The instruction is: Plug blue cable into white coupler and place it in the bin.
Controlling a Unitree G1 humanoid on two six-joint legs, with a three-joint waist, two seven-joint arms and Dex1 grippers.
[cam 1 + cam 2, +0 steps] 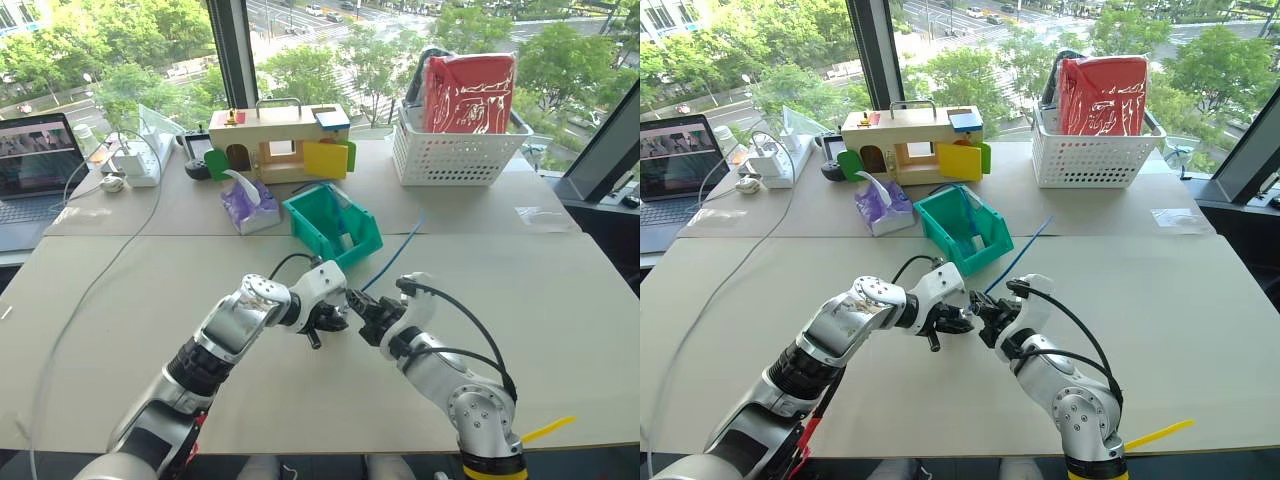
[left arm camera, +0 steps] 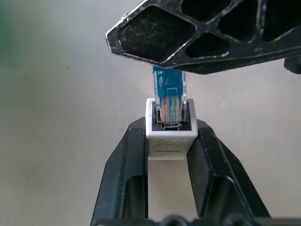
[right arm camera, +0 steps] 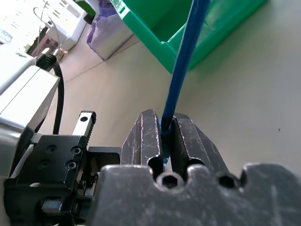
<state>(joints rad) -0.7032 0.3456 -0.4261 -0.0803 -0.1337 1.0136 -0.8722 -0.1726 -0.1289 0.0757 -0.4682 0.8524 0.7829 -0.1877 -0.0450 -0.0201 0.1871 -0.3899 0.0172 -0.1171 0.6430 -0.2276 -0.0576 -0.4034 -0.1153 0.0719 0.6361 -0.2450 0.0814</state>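
Observation:
The white coupler (image 2: 170, 141) sits clamped between my left gripper's (image 2: 170, 127) two black fingers. The clear plug of the blue cable (image 2: 168, 92) stands in the coupler's socket. My right gripper (image 3: 163, 118) is shut on the blue cable (image 3: 186, 52) just behind the plug. Both grippers meet tip to tip above the table's middle, the left gripper (image 1: 328, 316) facing the right gripper (image 1: 366, 314). From there the cable (image 1: 402, 248) sticks up and back in the air beside the teal-green bin (image 1: 325, 238), which stands just behind the grippers.
A white lattice basket (image 1: 455, 155) holding a red bag stands at the back right. A wooden toy box (image 1: 280, 140) and a purple tissue pack (image 1: 250, 208) lie behind the bin. At the far left are a laptop (image 1: 35, 160), a power strip (image 1: 140, 160) and a white cord (image 1: 110, 270).

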